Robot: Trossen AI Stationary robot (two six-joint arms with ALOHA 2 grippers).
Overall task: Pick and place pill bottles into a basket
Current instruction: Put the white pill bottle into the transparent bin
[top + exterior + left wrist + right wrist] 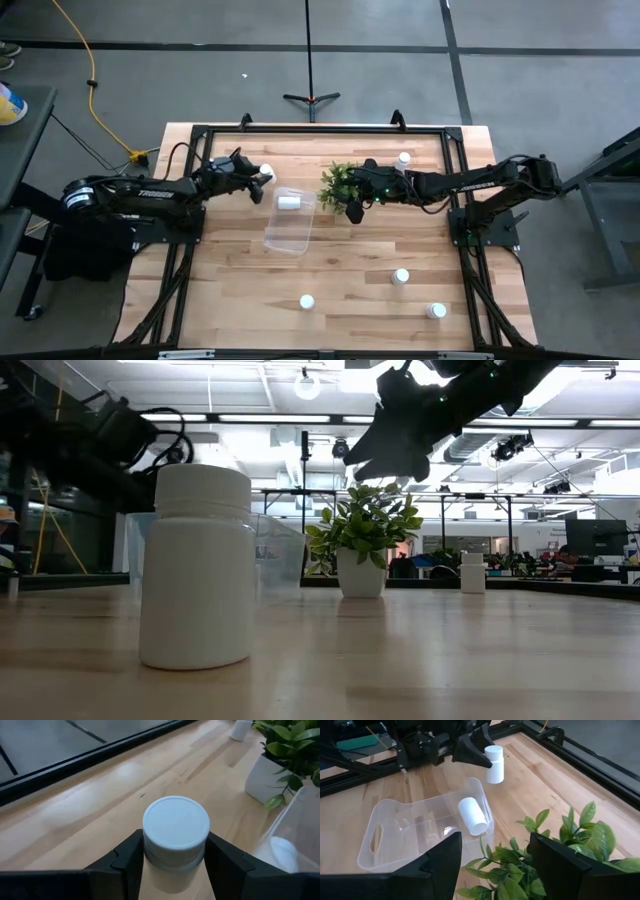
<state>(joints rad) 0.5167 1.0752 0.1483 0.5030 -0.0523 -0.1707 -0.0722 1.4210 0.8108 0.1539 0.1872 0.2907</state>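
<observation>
My left gripper (264, 177) is shut on a white pill bottle (175, 835), just beyond the far left corner of the clear bin (290, 225). The held bottle also shows in the right wrist view (494, 765). One bottle (472, 816) lies on its side inside the bin. My right gripper (502, 865) is open and empty, above the small green plant (342, 184). Several more bottles stand on the table: one at the far right (404, 158), and three near the front (401, 276), (307, 301), (437, 311). My left gripper pinches the bottle between its two fingers (131, 862), on opposite sides of the body just below the cap (175, 861). The fingers come slanting from the table's left and above. The bottle is near upright, cap up, lifted clear of the table.
The potted plant (362, 545) stands right of the bin, under my right gripper (400, 430). In the low view one bottle (197, 565) stands close to the camera. A black frame (320, 128) runs along the table's far edge and sides.
</observation>
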